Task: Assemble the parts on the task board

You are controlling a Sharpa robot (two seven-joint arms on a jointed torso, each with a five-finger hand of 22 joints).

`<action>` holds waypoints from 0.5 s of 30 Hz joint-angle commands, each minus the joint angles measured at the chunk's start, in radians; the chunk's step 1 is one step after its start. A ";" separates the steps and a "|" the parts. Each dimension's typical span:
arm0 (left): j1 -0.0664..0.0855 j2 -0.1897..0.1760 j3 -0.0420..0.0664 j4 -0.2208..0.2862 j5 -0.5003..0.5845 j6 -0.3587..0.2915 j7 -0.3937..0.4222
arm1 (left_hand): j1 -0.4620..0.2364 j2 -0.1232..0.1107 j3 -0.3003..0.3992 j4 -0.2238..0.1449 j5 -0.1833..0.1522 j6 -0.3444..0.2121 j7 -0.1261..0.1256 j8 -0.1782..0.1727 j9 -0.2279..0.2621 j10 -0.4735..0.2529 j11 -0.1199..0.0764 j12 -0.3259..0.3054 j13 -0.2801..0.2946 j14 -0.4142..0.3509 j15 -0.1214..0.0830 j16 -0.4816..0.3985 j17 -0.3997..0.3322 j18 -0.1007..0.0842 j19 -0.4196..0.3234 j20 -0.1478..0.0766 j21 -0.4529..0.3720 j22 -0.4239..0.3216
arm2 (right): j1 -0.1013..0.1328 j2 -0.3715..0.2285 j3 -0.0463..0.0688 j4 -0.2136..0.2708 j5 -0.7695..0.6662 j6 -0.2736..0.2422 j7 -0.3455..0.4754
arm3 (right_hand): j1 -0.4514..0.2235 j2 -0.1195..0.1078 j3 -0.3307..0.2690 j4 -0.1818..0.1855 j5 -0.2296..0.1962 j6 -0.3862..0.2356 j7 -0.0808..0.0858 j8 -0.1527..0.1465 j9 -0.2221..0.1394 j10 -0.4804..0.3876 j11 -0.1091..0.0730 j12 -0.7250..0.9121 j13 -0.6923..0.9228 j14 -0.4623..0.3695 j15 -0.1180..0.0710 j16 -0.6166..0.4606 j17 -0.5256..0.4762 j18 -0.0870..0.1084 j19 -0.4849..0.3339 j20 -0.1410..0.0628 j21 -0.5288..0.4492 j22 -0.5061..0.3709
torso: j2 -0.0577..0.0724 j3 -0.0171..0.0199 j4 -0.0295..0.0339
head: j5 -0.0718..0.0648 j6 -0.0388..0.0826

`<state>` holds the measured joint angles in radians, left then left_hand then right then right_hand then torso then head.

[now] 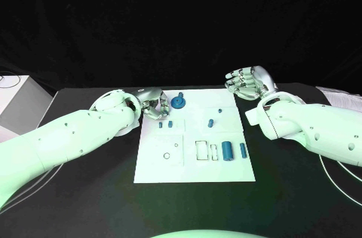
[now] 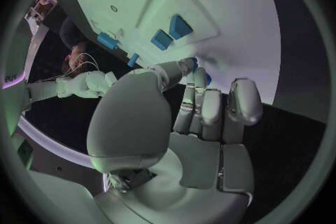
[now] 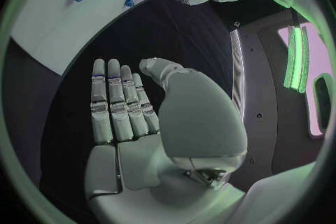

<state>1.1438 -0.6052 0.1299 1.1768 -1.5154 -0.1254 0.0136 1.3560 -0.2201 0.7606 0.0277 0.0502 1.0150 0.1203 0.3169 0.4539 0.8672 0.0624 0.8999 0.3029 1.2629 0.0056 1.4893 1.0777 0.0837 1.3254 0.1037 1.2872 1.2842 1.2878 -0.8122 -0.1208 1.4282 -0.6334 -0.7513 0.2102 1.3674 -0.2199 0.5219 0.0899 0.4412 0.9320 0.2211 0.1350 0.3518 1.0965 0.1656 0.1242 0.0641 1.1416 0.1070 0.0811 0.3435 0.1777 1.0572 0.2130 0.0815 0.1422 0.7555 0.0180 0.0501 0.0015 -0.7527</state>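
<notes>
White task board [image 1: 172, 167] with small blue parts [image 1: 227, 150]; left robot hand [image 1: 153, 103] perhaps pinching one, right robot hand [image 1: 249, 82] released.

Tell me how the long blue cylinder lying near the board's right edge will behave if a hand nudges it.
The long blue cylinder lies on its side on the flat white board, so a sideways push would probably roll it. It looks small and rigid, likely light. Its smooth round surface may slip between metal fingers.
</notes>
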 commanded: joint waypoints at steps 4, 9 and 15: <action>-0.001 0.003 -0.001 0.003 0.009 0.024 0.011 | -0.006 0.003 -0.002 -0.010 0.004 0.000 0.011 -0.016 0.006 0.033 0.001 -0.067 -0.026 -0.017 0.001 -0.015 -0.018 0.007 -0.005 0.000 -0.008 -0.001 | 0.000 -0.001 0.000 0.002 -0.006 0.008 0.011 | -0.006 -0.001 0.000 -0.004 -0.006 0.005 0.002 -0.006 -0.001 -0.001 -0.006 -0.007 -0.001 0.008 0.001 -0.004 -0.001 0.004 0.004 -0.001 0.000 -0.001 | 0.001 -0.0001 -0.0005 | 0.000 0.001; -0.001 0.004 -0.002 0.003 0.012 0.022 0.014 | -0.006 0.005 -0.006 -0.012 0.004 0.002 0.012 -0.023 0.008 0.051 0.003 -0.107 -0.039 -0.024 0.002 -0.024 -0.030 0.007 -0.005 0.001 -0.008 -0.001 | 0.000 -0.001 0.000 0.002 -0.006 0.007 0.011 | -0.006 -0.001 0.000 -0.004 -0.006 0.005 0.002 -0.006 -0.001 -0.001 -0.006 -0.007 -0.001 0.008 0.001 -0.004 -0.001 0.004 0.004 -0.001 0.000 -0.001 | 0.000 -0.0005 -0.0001 | -0.001 0.000; -0.001 0.004 -0.002 0.003 0.013 0.019 0.016 | -0.006 0.006 -0.008 -0.016 0.004 -0.001 0.014 -0.031 0.010 0.069 0.005 -0.149 -0.050 -0.028 0.003 -0.034 -0.040 0.007 -0.004 0.002 -0.009 -0.001 | 0.000 -0.001 0.000 0.002 -0.006 0.007 0.012 | -0.006 -0.001 0.000 -0.004 -0.006 0.005 0.002 -0.006 -0.001 -0.001 -0.006 -0.007 -0.001 0.008 0.001 -0.004 -0.001 0.004 0.004 -0.001 0.000 -0.001 | 0.000 -0.0006 0.0001 | -0.001 0.001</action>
<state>1.1442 -0.6056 0.1300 1.1752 -1.5114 -0.1245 0.0133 1.3559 -0.2201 0.7505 0.0176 0.0502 1.0150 0.1271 0.2903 0.4625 0.9321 0.0667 0.7519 0.2528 1.2397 0.0074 1.4591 1.0375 0.0836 1.3254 0.1037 1.2836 1.2843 1.2878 -0.8130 -0.1208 1.4286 -0.6334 -0.7515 0.2102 1.3674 -0.2199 0.5219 0.0899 0.4412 0.9319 0.2211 0.1350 0.3518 1.0966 0.1657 0.1242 0.0641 1.1416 0.1070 0.0811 0.3436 0.1777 1.0572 0.2130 0.0815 0.1422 0.7556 0.0177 0.0499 0.0009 -0.7526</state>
